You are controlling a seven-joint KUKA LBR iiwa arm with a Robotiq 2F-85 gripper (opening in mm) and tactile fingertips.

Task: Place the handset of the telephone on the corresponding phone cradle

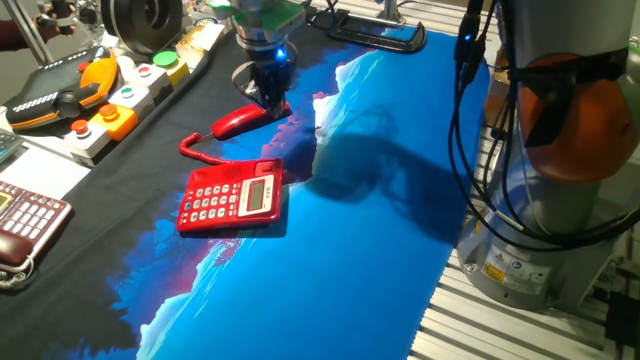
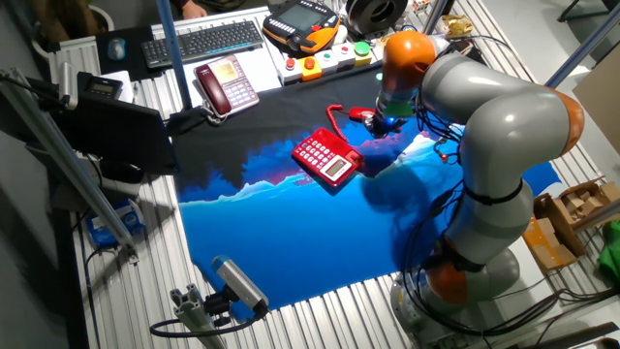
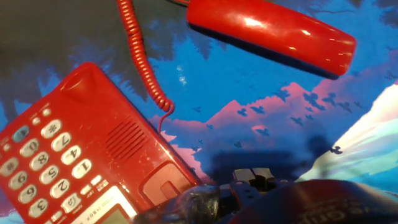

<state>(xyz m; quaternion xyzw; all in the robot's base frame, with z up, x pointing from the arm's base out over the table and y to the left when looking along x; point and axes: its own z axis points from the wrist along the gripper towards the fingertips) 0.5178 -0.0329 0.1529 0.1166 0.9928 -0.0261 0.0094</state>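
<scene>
The red handset [image 1: 238, 121] lies on the cloth just beyond the red telephone [image 1: 232, 197], joined to it by a red coiled cord [image 3: 140, 56]. The phone's cradle [image 3: 127, 142], the strip with a speaker grille, is bare. My gripper [image 1: 269, 100] hangs well above the cloth, beside the handset, fingers shut, holding nothing. In the hand view the handset [image 3: 270, 31] lies across the top and the telephone [image 3: 68, 162] is at the lower left. In the other fixed view the gripper [image 2: 386, 118] is right of the handset [image 2: 360, 114] and telephone [image 2: 327, 157].
A dark maroon phone [image 1: 25, 215] sits at the left edge. An orange pendant [image 1: 60, 95] and a button box [image 1: 120, 110] stand behind the cloth. A keyboard [image 2: 203, 41] lies at the back. The arm's base [image 1: 560, 150] stands at the right.
</scene>
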